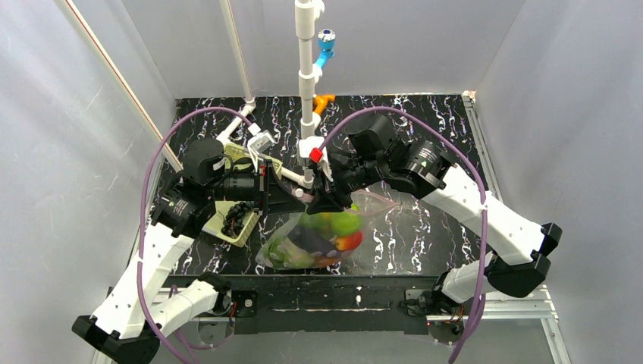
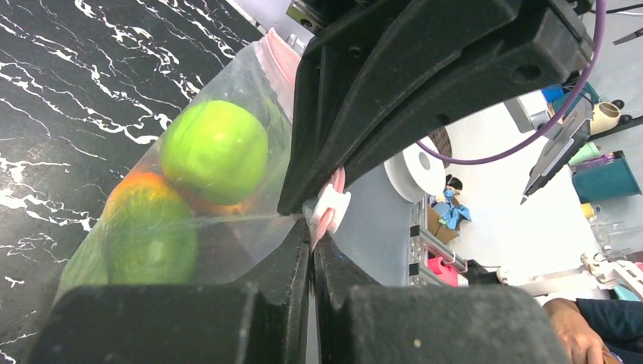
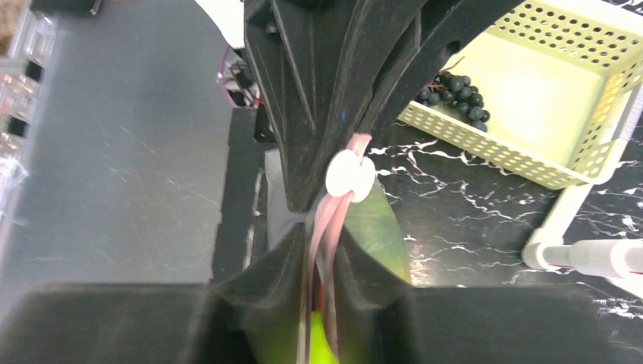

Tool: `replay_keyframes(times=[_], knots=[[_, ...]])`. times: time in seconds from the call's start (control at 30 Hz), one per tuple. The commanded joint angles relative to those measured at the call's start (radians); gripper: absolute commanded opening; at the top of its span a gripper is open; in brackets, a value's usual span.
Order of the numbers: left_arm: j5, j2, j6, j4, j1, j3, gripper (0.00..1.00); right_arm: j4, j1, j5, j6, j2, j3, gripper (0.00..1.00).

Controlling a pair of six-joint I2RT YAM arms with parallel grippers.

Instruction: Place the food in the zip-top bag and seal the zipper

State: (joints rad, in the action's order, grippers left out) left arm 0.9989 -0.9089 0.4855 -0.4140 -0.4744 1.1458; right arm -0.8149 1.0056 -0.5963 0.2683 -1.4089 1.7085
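Both arms meet over the middle of the table [image 1: 432, 227], holding the zip-top bag [image 1: 315, 241] up by its top edge. The left fingers [image 2: 277, 269] are closed tight, pinching the pink zipper [image 3: 326, 224] just below the white slider [image 3: 350, 174]. The right fingers [image 3: 273, 284] are clamped on the same pink strip from the opposite side, and the two sets of fingertips nearly touch at the slider. The bag hangs down from the fingers with its bottom resting on the table near the front edge. We see the food inside the bag: a green round fruit [image 2: 214, 150] sits on top of a green and orange mango [image 2: 148, 227], with more green and red pieces under them in the top view. The pale green basket [image 3: 493, 150] sits to the left, holding dark grapes [image 3: 455, 92].
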Motion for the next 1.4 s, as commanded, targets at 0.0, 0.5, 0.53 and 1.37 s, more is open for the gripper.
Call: replay_keyframes(times=[0.0, 0.5, 0.53, 1.37], knots=[[0.011, 0.022, -0.049, -0.008, 0.003, 0.054, 0.00, 0.092, -0.029, 0.003, -0.090, 0.076, -0.062, 0.01], [-0.091, 0.079, 0.129, 0.309, 0.003, -0.200, 0.54, 0.217, -0.132, -0.206, -0.331, 0.069, -0.089, 0.01], [-0.089, 0.073, 0.135, 0.319, 0.003, -0.201, 0.55, 0.225, -0.132, -0.209, -0.335, 0.070, -0.092, 0.01], [0.032, 0.074, 0.277, 0.644, 0.002, -0.275, 0.00, 0.233, -0.138, -0.207, -0.399, 0.062, -0.093, 0.30]])
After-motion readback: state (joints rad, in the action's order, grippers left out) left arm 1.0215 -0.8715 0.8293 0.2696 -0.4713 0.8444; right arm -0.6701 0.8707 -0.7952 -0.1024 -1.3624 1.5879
